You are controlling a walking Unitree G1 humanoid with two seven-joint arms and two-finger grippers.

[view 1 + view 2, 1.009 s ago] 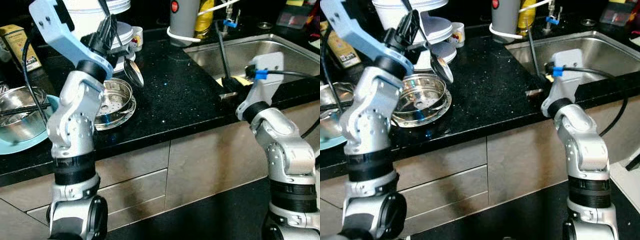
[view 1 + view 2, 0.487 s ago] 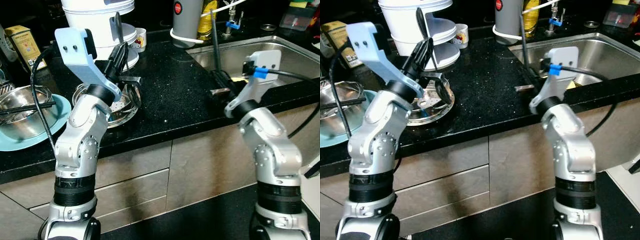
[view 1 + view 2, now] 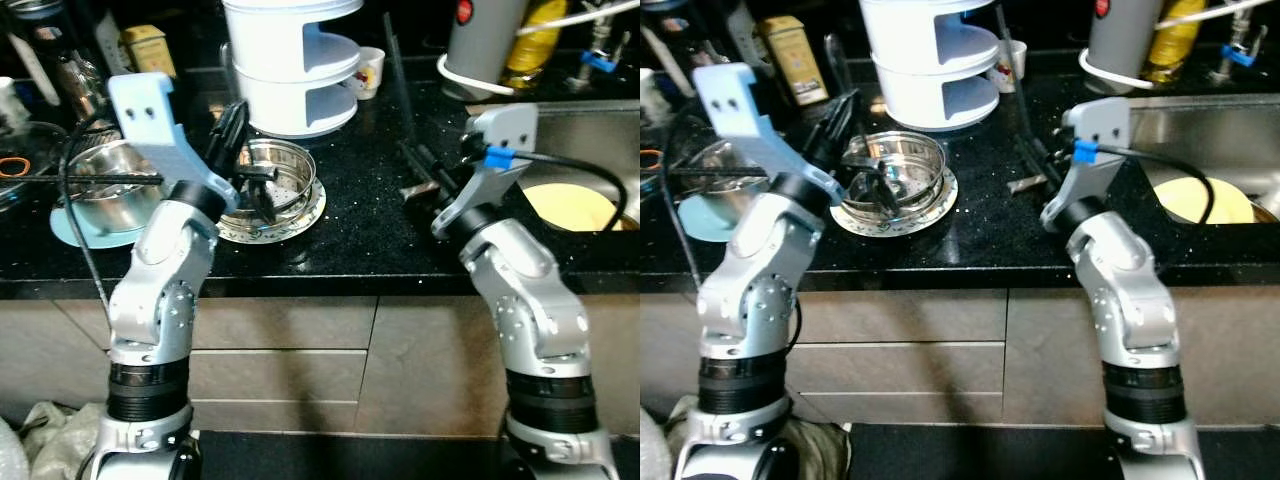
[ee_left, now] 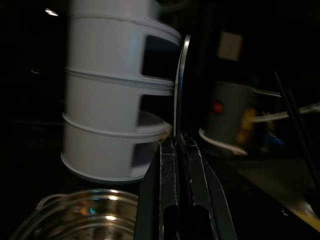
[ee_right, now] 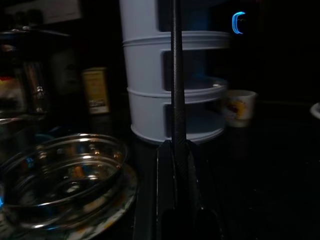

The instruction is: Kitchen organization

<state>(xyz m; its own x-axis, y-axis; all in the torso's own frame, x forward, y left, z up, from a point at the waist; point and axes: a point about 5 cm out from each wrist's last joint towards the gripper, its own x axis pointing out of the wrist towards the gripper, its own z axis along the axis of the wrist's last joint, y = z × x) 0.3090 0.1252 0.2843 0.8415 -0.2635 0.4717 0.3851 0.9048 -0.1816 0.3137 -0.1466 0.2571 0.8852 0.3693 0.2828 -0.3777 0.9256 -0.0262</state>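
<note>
Black surface (image 3: 350, 235) before me: my left pincer (image 3: 232, 130) grips a ladle (image 4: 179, 85) in front of the steamer (image 3: 275, 185); right pincer (image 3: 425, 165) clamps a dark rod (image 5: 176, 75).

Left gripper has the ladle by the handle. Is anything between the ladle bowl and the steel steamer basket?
Nothing visible. The left gripper is shut on the ladle, and the ladle's bowl hangs in front of the steamer basket, outside its rim. The white tiered rack stands behind the basket, apart.
</note>
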